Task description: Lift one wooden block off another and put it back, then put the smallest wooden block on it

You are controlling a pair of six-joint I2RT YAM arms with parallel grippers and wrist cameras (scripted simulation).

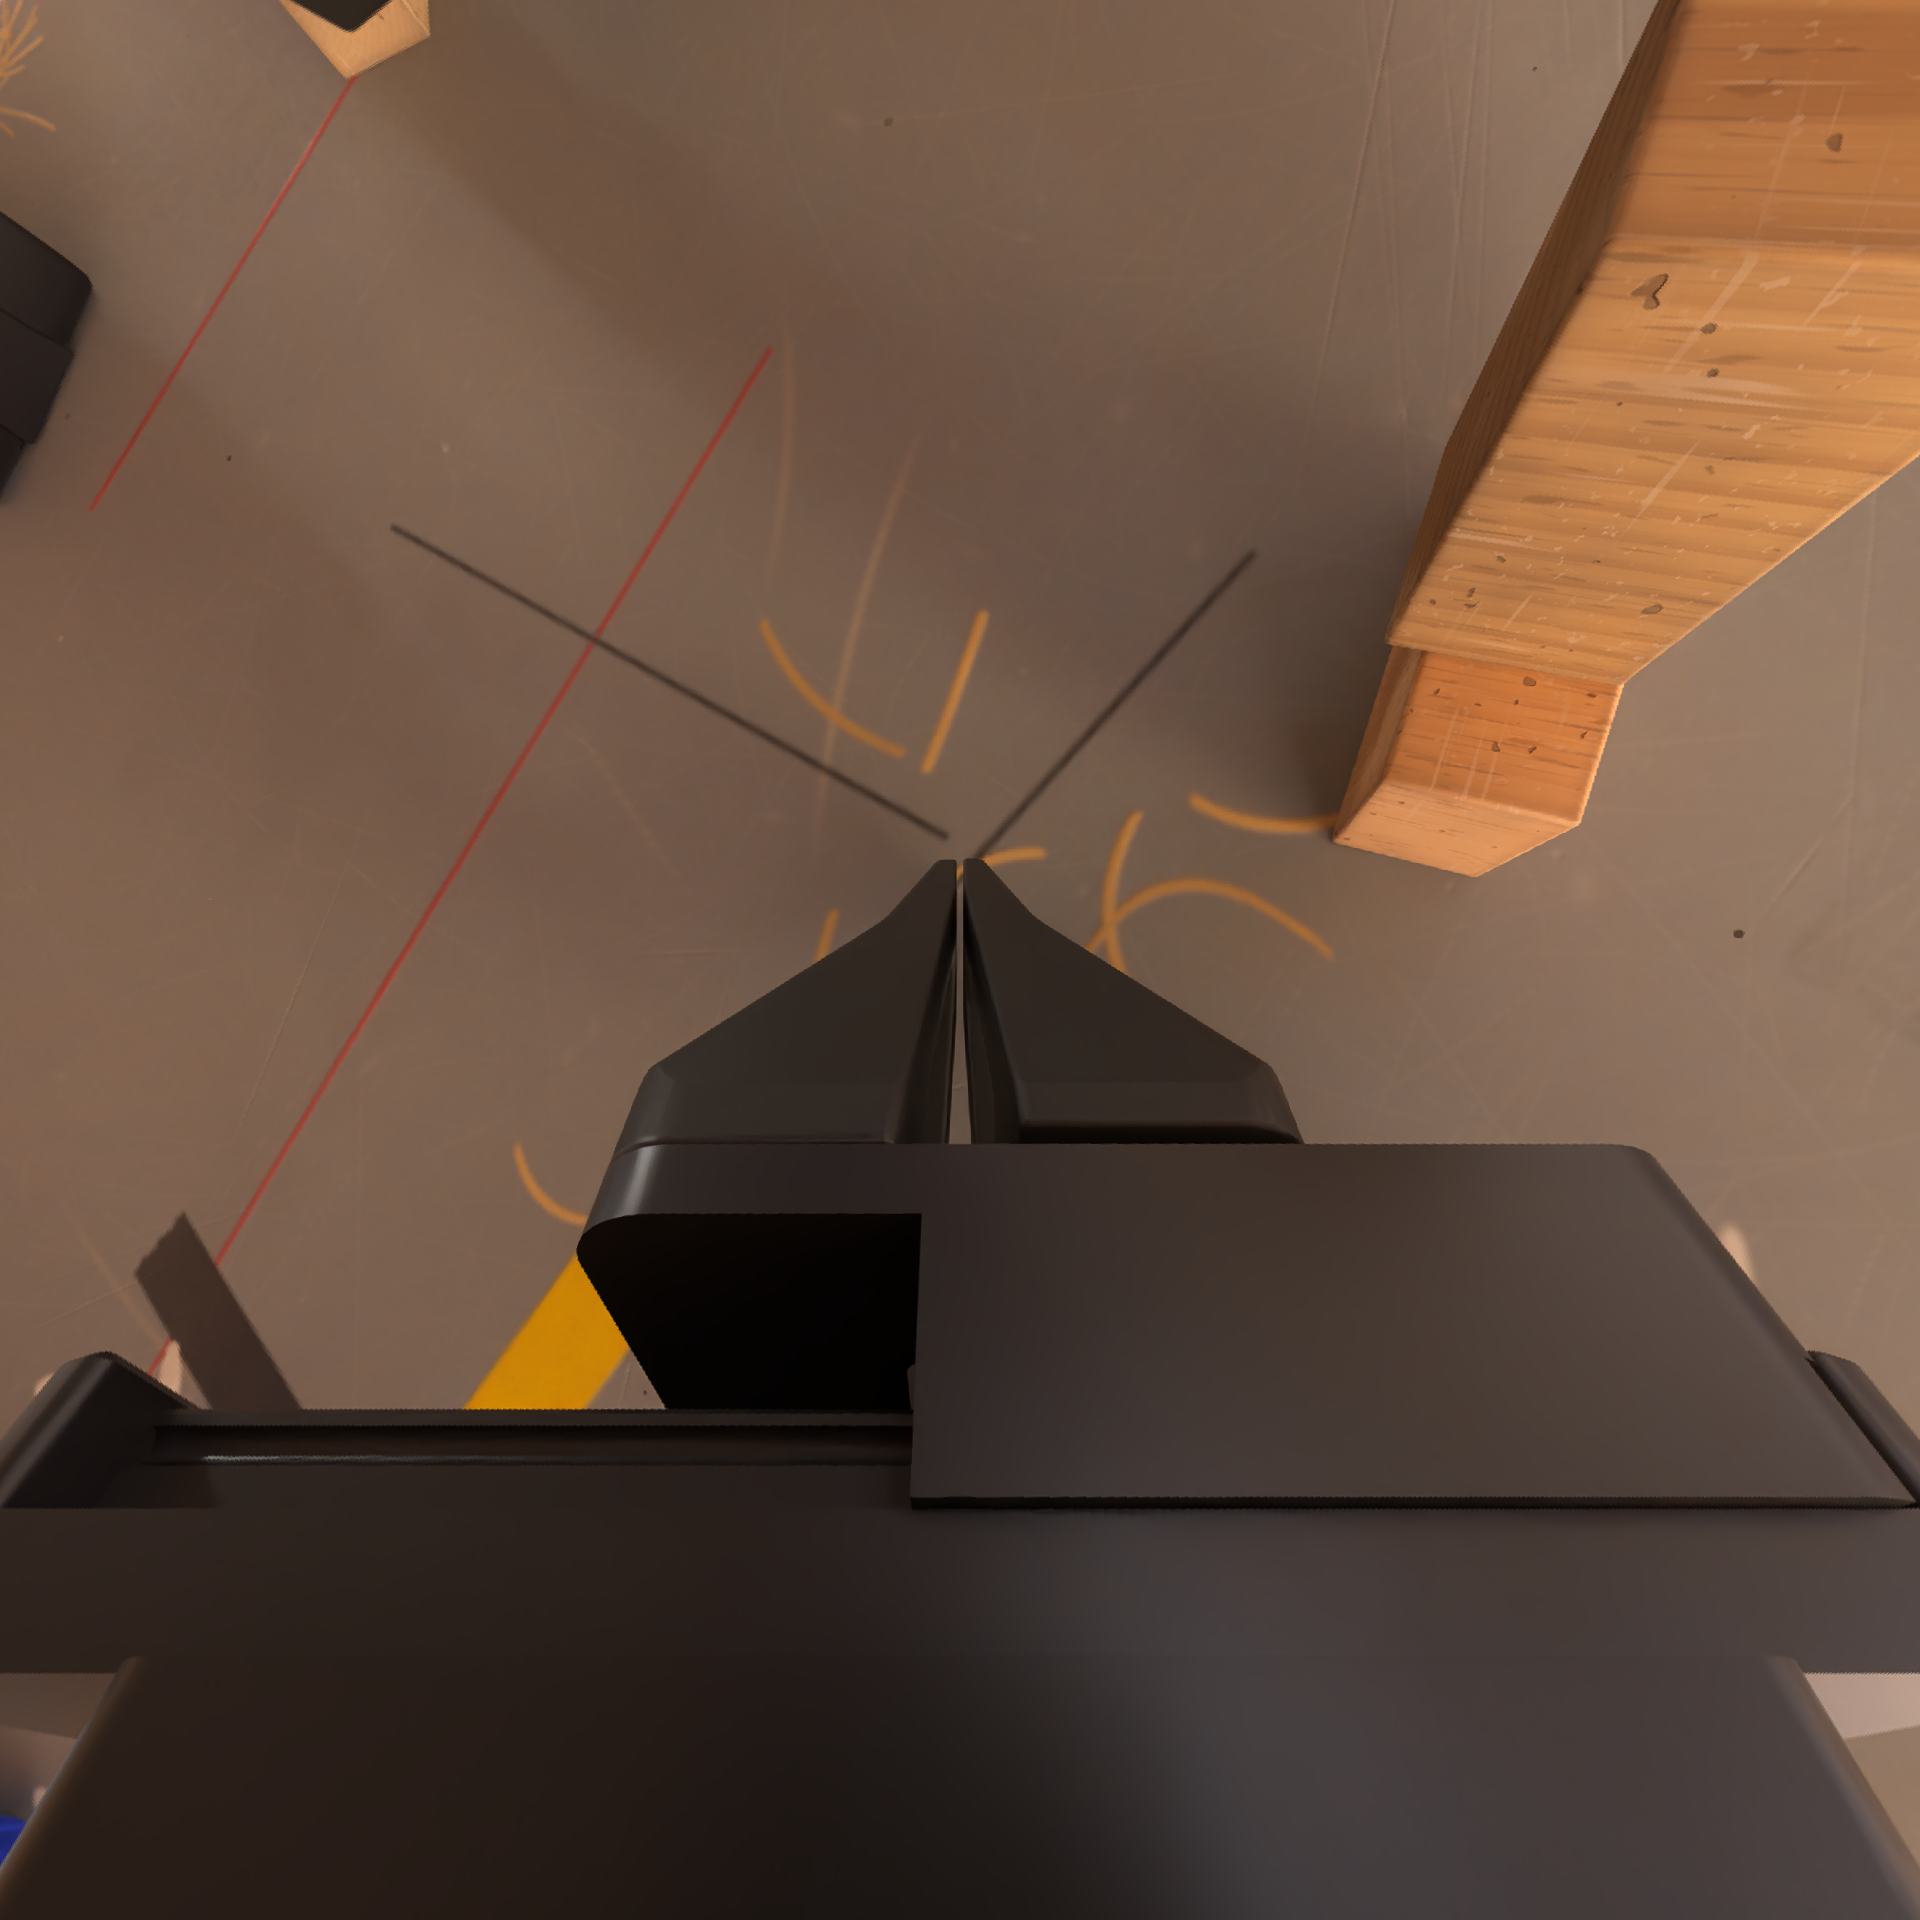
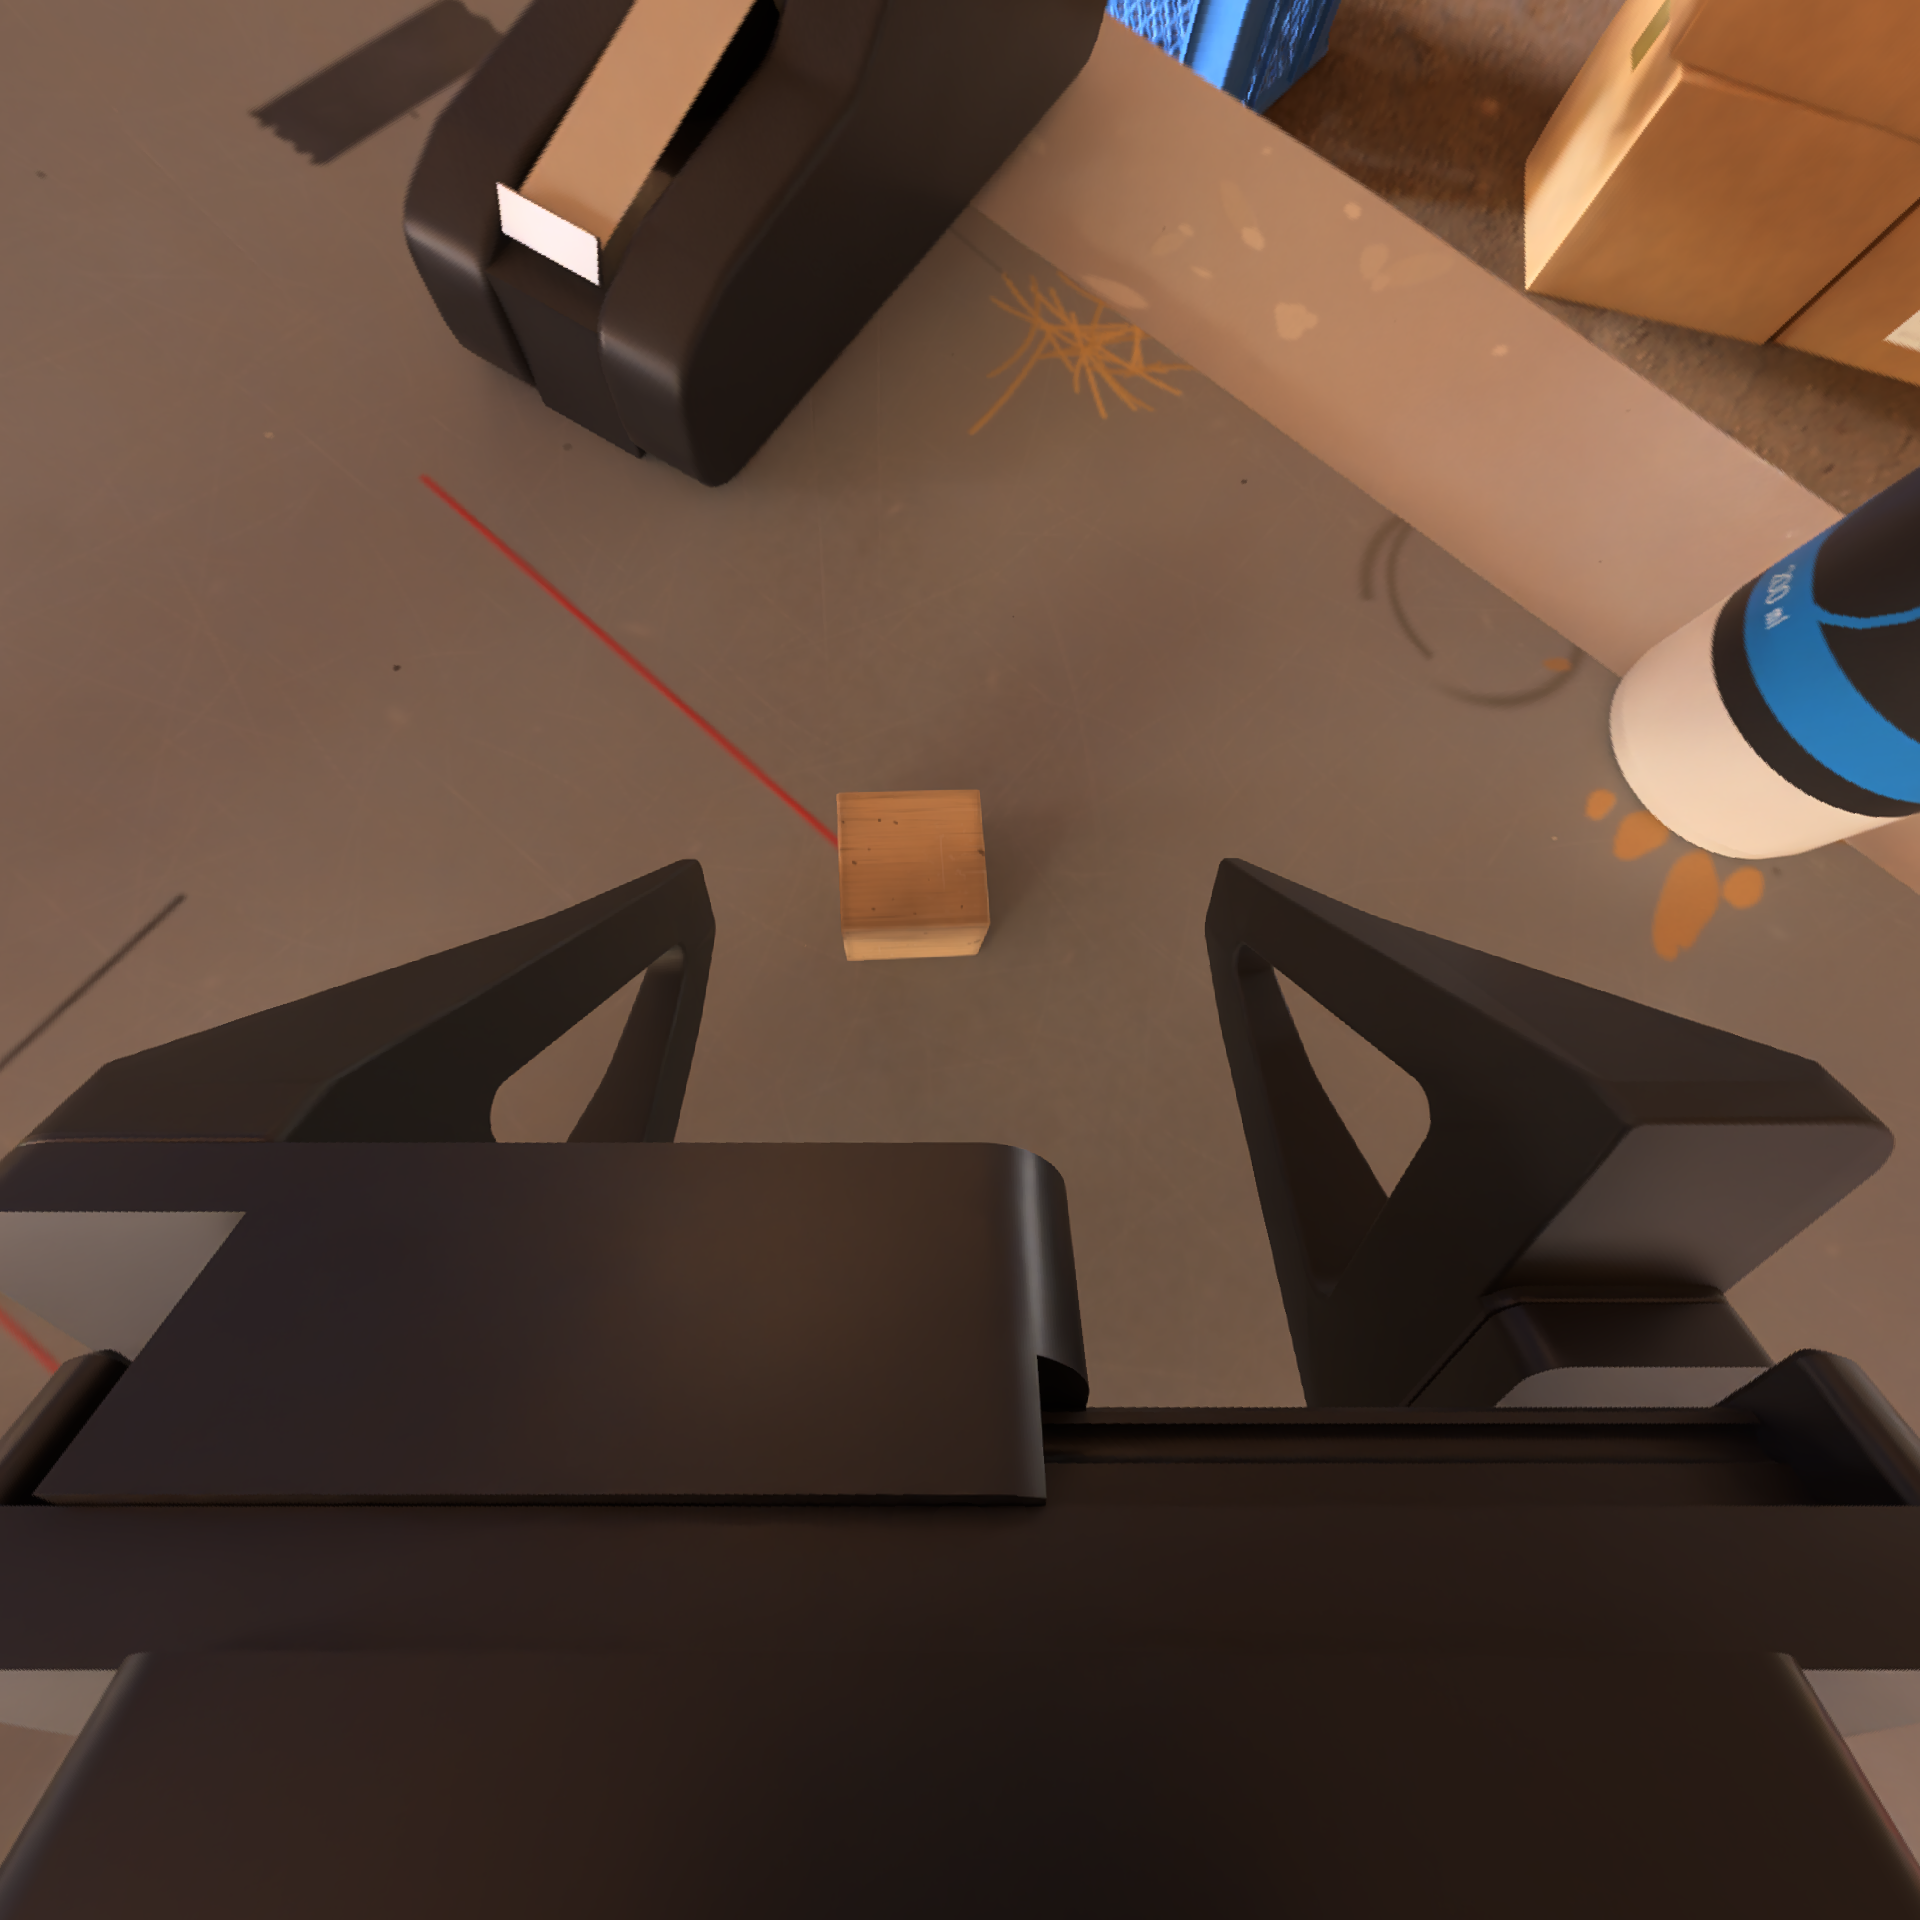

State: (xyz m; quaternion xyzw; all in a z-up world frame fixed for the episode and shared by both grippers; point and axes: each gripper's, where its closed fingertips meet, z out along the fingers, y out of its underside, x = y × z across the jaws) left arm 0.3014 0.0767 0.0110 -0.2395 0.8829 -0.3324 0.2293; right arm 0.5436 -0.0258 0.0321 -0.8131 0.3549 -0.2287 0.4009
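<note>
In the left wrist view a large wooden block (image 1: 1704, 343) lies on top of a smaller wooden block (image 1: 1481, 764) at the right. My left gripper (image 1: 959, 864) is shut and empty, above the bare table to the left of that stack. In the right wrist view the smallest wooden block (image 2: 911, 883), a small cube, sits on the table. My right gripper (image 2: 956, 868) is open above it, with the cube between the fingertips and a little ahead. The same cube shows in part at the left wrist view's top left corner (image 1: 384, 42), with a dark shape over it.
A black tape dispenser (image 2: 707, 239) stands beyond the cube. A white bottle with a blue and black label (image 2: 1766, 717) stands at the right. The table's edge (image 2: 1403, 343) runs diagonally behind, with cardboard boxes (image 2: 1714, 177) and a blue crate (image 2: 1226, 42) beyond it. A dark object (image 1: 31, 332) sits at the left.
</note>
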